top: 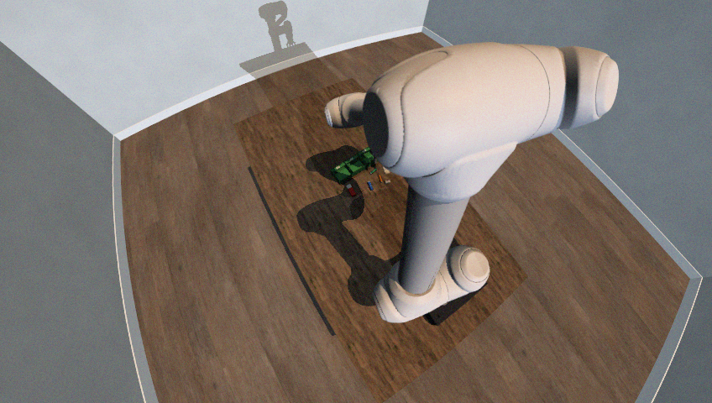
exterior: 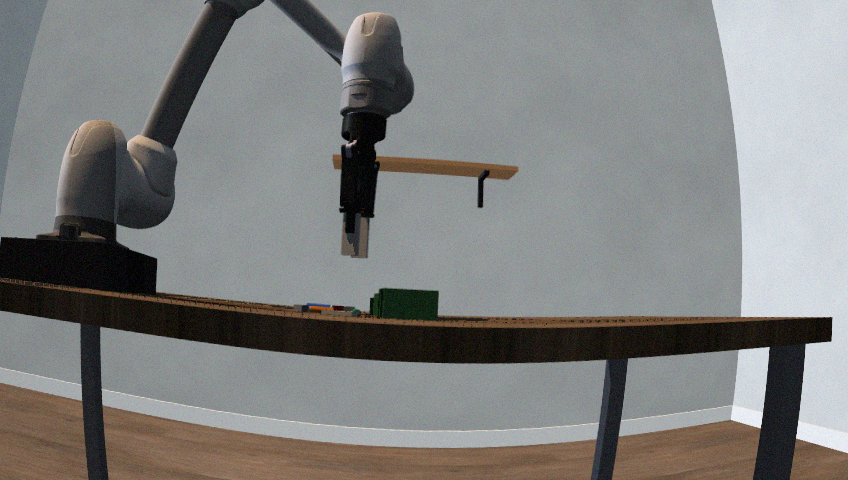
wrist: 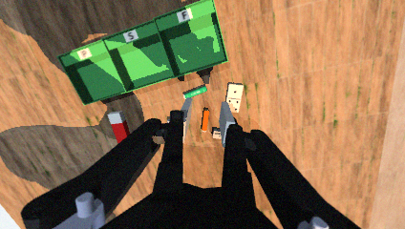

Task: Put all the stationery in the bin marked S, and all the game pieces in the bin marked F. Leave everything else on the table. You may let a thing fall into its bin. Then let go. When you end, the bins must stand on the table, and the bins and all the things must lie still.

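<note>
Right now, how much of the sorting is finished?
Done: nothing seen; bins S and F look empty. In hand: nothing; the tool hangs open above the table. Left: the domino, green pen and orange pen lie outside the bins.

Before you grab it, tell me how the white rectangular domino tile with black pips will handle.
The white domino tile looks rigid and small, probably light. Lying flat, it should slide rather than roll. Its smooth faces may slip.
</note>
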Available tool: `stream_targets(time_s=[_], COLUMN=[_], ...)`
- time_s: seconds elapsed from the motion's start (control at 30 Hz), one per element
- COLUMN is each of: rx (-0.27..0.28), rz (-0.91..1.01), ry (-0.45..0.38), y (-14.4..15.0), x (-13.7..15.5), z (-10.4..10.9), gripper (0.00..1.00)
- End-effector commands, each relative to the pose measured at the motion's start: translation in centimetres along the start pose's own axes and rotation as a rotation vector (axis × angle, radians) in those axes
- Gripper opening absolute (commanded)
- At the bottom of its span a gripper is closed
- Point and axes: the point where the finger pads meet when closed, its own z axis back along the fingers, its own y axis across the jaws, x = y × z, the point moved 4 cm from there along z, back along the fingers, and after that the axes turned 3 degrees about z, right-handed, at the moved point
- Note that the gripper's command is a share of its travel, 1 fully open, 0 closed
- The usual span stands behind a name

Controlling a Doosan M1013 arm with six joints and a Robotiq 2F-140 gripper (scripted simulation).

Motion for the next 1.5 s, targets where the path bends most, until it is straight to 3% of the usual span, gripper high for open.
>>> stream_targets(time_s=[0.0,0.23,1.3,1.47], rx=[-0.002,-0.002,-0.002,-0.002], rz=[0.001,0.001,0.001,0.001], ry=[0.001,0.001,0.001,0.001], y=[3.3,5.3,4.9,4.9], x=[0.4,0.6,0.6,0.6], z=[-1.7,-2.5,-2.5,-4.5], gripper=[0.25,0.25,0.25,0.25])
